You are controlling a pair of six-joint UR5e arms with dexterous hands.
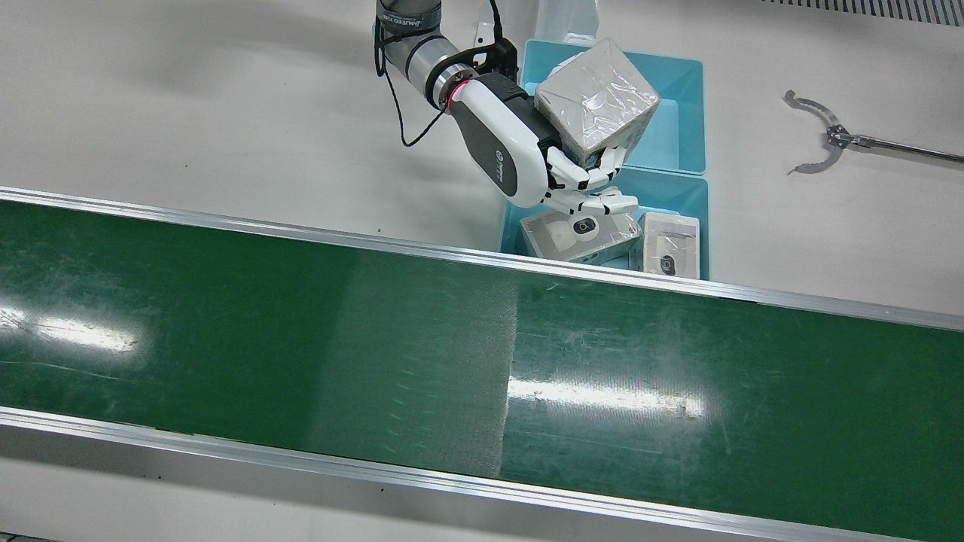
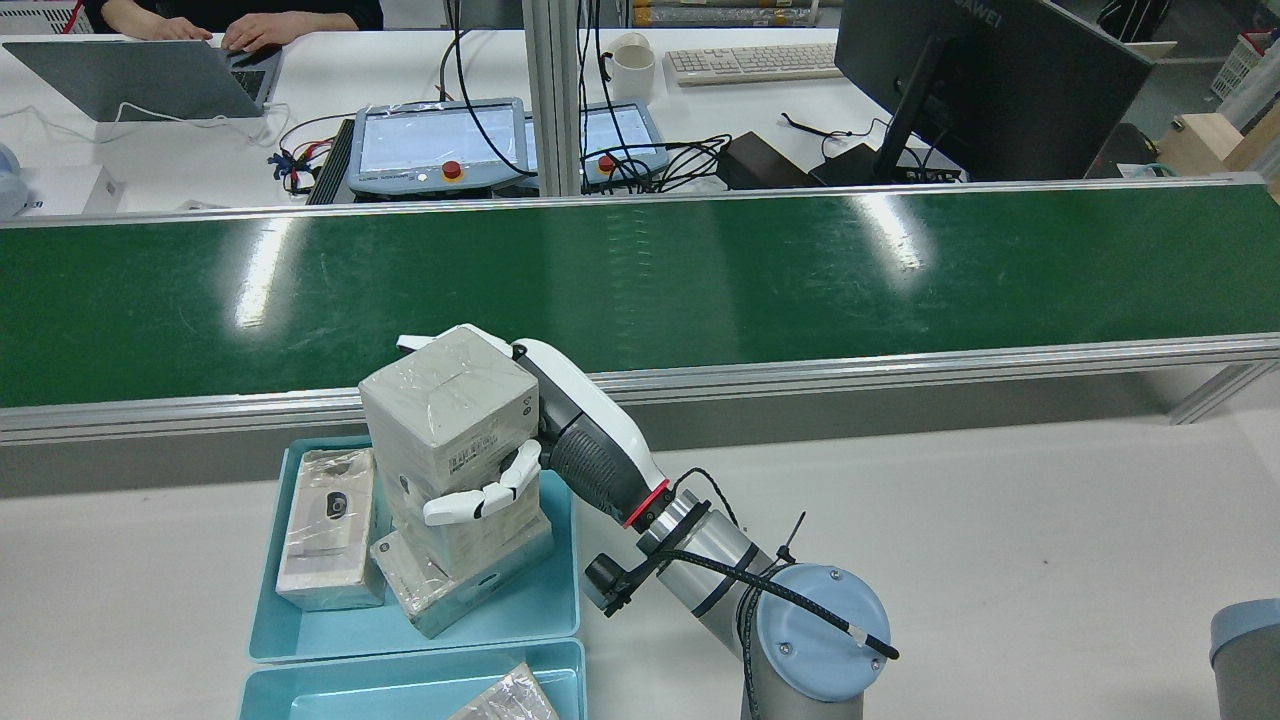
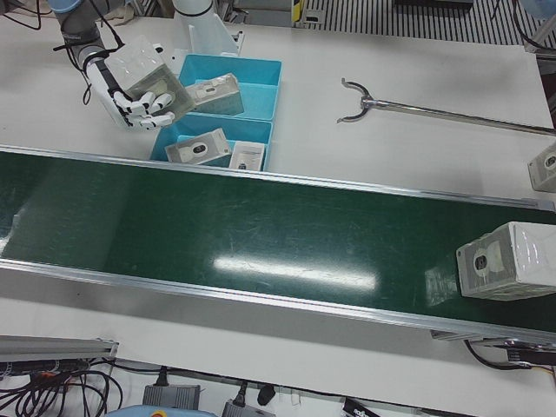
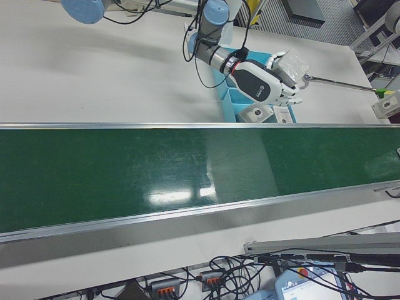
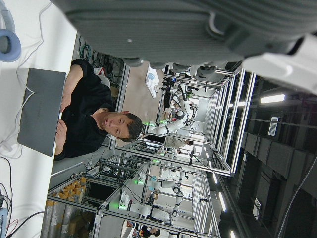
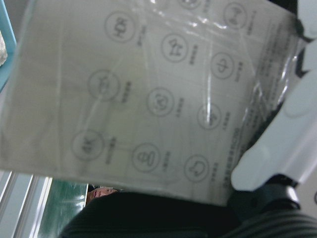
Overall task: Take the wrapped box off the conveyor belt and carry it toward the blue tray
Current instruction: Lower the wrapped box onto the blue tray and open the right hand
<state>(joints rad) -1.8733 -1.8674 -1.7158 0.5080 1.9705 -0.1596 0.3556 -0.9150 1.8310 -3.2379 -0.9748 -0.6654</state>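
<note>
**A:** Over the blue trays, what is up there?

**B:** The box [image 1: 596,94], wrapped in clear film, off the belt [image 1: 301,339] and in the air. The right hand [image 1: 527,150] holds it, tilted on a corner. Fingers [image 1: 584,177] curl around its lower edge, and in the rear view another finger [image 2: 480,500] lies across its side face.

**A:** Which tray is it over?

**B:** From the front view it hangs mostly over the far tray [image 1: 689,113], the one away from the belt. The near tray [image 1: 705,226] sits just beside the belt rail and has two wrapped boxes lying in it, one [image 1: 580,235] just below the fingers and one [image 1: 669,245] beside it.

**A:** And the left hand?

**B:** Only its own camera shows it, a dark edge [image 5: 198,29] along the top. It is wide open.

**A:** Anything else about?

**B:** A metal claw tool [image 1: 821,135] lies on the white surface [image 1: 188,113], well apart from the trays. Another box [image 3: 512,261] stands on the belt far down it.
</note>
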